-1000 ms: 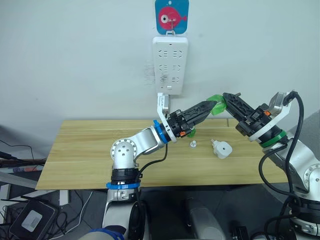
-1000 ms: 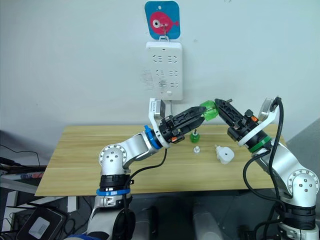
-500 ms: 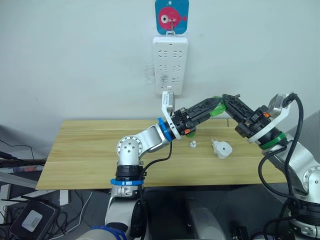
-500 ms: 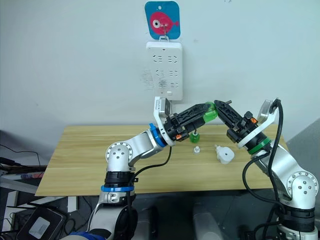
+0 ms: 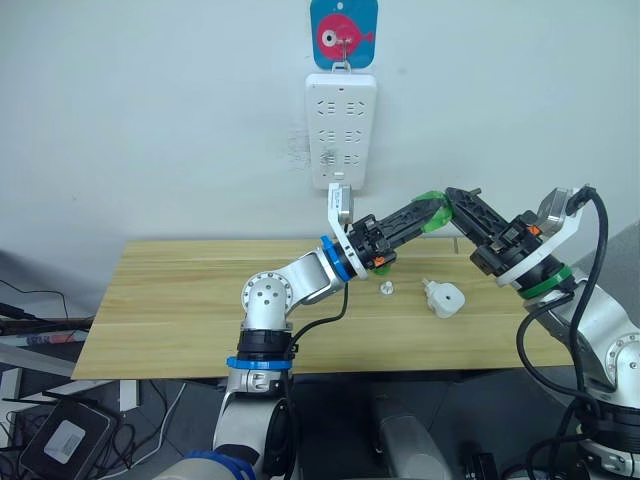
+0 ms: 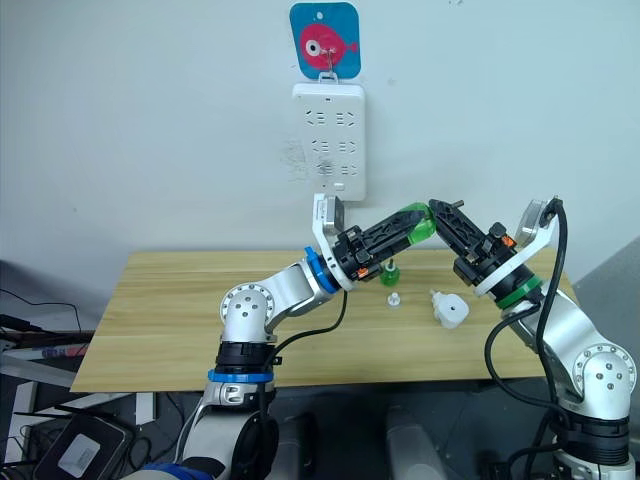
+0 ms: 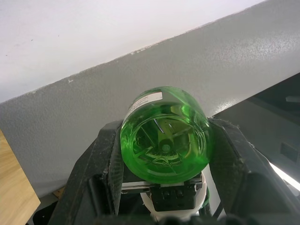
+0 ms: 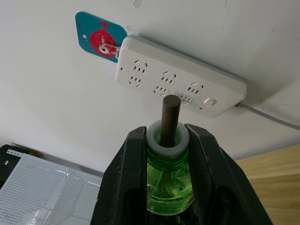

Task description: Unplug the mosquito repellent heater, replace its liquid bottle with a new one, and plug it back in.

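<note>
Midair, in front of the wall and below the power strip (image 5: 341,130), held between both arms: a green bottle (image 8: 164,180), well above the table (image 5: 180,300). Clamped at the neck by the right gripper (image 6: 437,210), fingers (image 8: 133,173) pressed in just under the white collar, leaving the dark wick (image 8: 169,117) bare and pointing back toward the wrist camera. Taken at the other end by the left gripper (image 5: 420,210), fingers (image 7: 105,159) closed against either side of the round body, base toward that wrist. Looks like a handover or a two-handed regrip: held at both ends, most likely so that nothing slips while one side lets go. Lying on its side on the wood below, well apart from the strip: the mosquito repellent heater (image 5: 445,298), unplugged, prongs clear of any socket. Just beside it, a small white cap (image 5: 385,289), probably unscrewed from the held bottle and so marking it as the fresh refill. Standing upright near the left forearm, a second green bottle (image 6: 390,272), judged to be the spent one.
</note>
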Action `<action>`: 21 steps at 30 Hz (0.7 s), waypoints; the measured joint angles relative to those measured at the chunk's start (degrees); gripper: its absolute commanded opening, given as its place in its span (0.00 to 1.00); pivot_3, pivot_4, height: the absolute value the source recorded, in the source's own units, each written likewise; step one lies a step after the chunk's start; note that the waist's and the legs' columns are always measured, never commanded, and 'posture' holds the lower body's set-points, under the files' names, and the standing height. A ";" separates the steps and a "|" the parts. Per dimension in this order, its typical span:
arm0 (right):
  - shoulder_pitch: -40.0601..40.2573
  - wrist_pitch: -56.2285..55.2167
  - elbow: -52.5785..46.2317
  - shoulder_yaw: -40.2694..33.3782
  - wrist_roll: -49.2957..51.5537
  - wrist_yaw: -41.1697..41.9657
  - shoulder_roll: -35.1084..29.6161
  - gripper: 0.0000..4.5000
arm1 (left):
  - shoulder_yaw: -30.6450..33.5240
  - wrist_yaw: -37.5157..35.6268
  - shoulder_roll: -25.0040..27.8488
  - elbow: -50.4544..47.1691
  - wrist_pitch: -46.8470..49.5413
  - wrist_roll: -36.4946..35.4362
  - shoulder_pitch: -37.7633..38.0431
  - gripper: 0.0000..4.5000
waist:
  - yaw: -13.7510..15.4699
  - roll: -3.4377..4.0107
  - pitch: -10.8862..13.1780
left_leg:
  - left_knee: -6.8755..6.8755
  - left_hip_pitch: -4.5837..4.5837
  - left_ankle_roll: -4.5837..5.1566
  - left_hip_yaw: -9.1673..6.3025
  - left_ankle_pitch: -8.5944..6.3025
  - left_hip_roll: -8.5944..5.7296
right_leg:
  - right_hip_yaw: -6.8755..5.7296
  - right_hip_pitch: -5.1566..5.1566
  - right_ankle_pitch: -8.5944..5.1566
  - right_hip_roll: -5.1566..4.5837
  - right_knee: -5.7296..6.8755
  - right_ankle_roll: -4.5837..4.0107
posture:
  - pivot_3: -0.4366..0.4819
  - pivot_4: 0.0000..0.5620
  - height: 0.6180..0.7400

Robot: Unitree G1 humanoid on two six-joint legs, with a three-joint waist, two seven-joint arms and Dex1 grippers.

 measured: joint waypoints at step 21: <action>-1.44 8.77 3.11 27.15 -69.26 29.67 -38.87 1.00 | -3.99 -12.10 20.68 -11.01 -0.96 9.75 9.75 0.50 | 0.11 0.04 -0.01 | -0.07 0.16 -0.01 0.17 0.00 0.06 | 0.16 -0.01 -0.02 0.03 -0.08 0.03 | 0.30 0.44 1.00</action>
